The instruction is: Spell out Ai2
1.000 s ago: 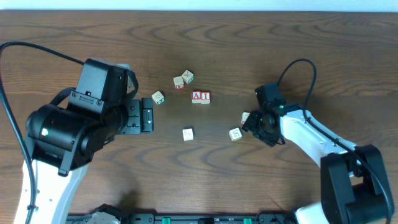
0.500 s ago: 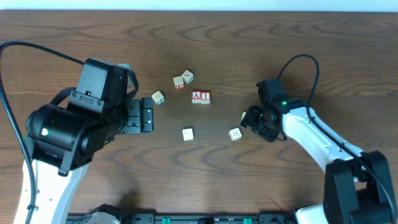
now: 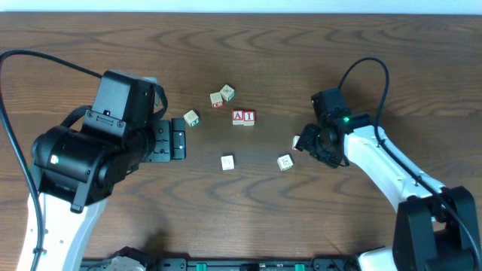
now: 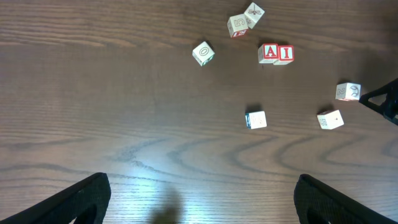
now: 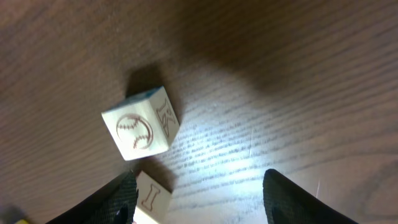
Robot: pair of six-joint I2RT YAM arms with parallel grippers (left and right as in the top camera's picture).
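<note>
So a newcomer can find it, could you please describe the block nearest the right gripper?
Find the red A and I blocks near the middle of the table, then look toward the right gripper. The pale block lies right in front of it. One face carries a baseball drawing, while its neighbour shows a letter.

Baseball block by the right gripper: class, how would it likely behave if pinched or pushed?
The baseball block looks like a rigid wooden cube, so it should hold shape when pinched. Flat faces suggest it slides rather than rolls on the table. Pushed, it may bump the letter I block right beside it.
</note>
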